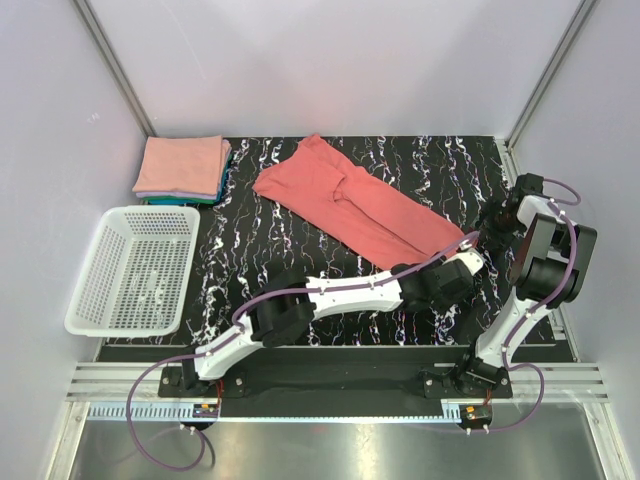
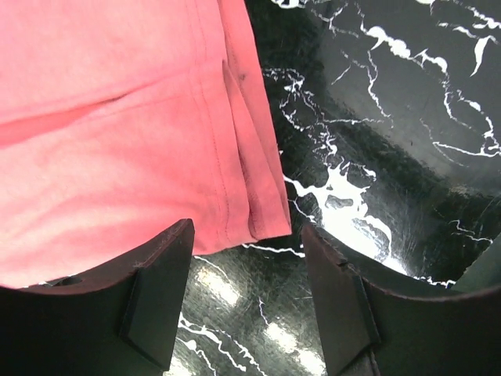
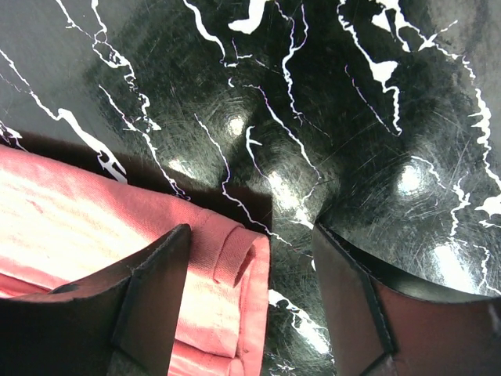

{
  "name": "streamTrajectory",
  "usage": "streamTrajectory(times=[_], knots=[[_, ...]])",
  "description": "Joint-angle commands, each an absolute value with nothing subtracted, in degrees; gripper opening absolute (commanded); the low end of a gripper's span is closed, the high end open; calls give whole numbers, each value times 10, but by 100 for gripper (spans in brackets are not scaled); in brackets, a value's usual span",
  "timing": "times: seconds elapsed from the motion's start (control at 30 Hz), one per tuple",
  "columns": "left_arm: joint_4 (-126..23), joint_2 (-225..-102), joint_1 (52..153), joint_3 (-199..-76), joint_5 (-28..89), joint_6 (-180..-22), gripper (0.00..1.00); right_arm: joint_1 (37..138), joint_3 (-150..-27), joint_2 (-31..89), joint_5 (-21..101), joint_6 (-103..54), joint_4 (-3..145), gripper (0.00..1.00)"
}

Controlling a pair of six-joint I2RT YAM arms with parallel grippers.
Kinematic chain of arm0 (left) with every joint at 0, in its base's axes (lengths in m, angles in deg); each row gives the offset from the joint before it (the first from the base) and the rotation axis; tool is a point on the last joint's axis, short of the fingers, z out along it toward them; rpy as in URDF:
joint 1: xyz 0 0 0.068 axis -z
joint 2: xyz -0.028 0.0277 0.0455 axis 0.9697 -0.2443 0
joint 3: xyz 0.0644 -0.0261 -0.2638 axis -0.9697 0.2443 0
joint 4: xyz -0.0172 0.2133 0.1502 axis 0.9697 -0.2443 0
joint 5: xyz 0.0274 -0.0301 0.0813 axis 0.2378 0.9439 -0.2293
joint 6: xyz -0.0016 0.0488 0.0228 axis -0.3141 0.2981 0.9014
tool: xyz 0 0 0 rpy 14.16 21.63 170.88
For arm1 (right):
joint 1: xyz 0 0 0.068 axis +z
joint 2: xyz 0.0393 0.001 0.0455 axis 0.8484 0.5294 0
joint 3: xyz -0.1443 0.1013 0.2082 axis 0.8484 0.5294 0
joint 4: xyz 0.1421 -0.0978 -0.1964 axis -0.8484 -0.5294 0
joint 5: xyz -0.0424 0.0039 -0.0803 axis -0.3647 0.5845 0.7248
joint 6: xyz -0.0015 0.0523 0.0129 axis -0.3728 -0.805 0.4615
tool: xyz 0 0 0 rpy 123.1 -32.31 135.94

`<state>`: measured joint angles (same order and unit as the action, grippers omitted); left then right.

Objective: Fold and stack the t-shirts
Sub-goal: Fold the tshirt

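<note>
Coral-red t-shirt: its near-right end lies under both your released claws.
Its long axis runs diagonally across the black marbled mat, from far-centre toward your right arm. The hem corner sits between the parted jaws of your left gripper and against the left finger of your right gripper. Neither holds cloth.
</note>
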<state>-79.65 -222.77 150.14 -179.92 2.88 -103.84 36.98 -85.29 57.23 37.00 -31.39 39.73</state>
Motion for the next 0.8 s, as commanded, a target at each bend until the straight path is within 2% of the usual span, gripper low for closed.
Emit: streamTrajectory(times=[0.0,0.27,0.57,0.7,0.77], knots=[[-786,-2233,1500,-1829,29,-1031,63,369,-846,558,390,-319,375,71],[-781,-2274,1500,-1835,69,-1049,62,369,-835,546,361,-326,395,72],[-780,-2291,1502,-1829,72,-1054,61,369,-817,531,364,-321,414,64],[-780,-2295,1504,-1830,74,-1055,61,369,-811,516,375,-332,425,77],[-781,-2297,1506,-1828,75,-1054,61,369,-810,503,389,-330,426,78]])
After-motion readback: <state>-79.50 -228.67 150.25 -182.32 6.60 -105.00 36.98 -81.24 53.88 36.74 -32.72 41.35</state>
